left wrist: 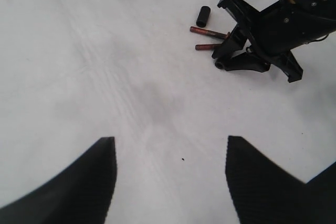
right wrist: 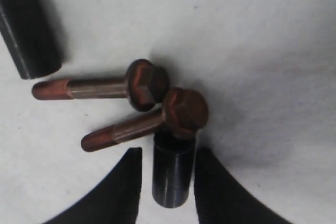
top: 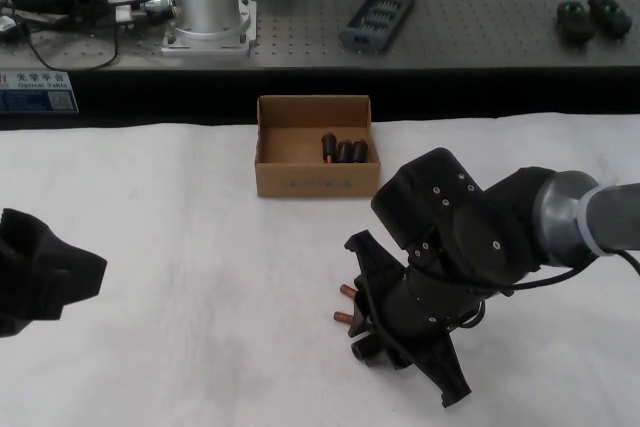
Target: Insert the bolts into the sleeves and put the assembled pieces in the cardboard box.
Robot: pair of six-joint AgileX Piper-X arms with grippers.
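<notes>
Though between fingers (right wrist: 118, 196), sleeve (right wrist: 172, 179) against bolt (right wrist: 181, 111).

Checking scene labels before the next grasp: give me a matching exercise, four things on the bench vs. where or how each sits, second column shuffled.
1. cardboard box
2. two bolts
3. sleeve by the bolt heads
4. sleeve by the bolt tips

A. between the right arm's jaws
B. holds assembled pieces
C. reddish-brown, loose on the cloth
D. lying alone, away from the jaws

Pairs: 1-B, 2-C, 3-A, 4-D
</notes>
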